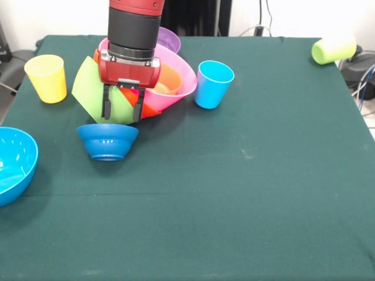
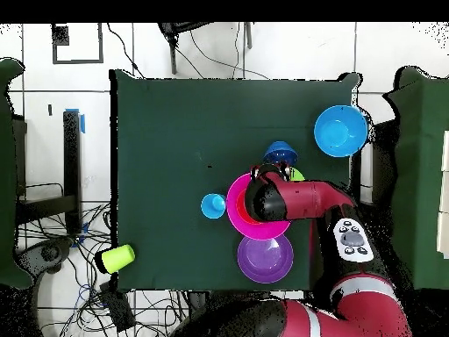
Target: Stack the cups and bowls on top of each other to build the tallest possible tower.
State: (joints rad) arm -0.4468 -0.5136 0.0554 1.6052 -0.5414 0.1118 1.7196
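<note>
Green cloth covers the desk (image 1: 246,175) on my feed. My tool (image 1: 122,111) hangs with its fingers spread, straddling the rim of the tilted lime green bowl (image 1: 94,88), just above the small dark blue bowl (image 1: 108,141). Behind it the tower (image 1: 176,79) leans, its pink bowl holding an orange one. I see the yellow cup (image 1: 47,78) and light blue cup (image 1: 213,84) upright, the lime green cup (image 1: 333,49) tipped over, and a light blue bowl (image 1: 13,165) well apart.
</note>
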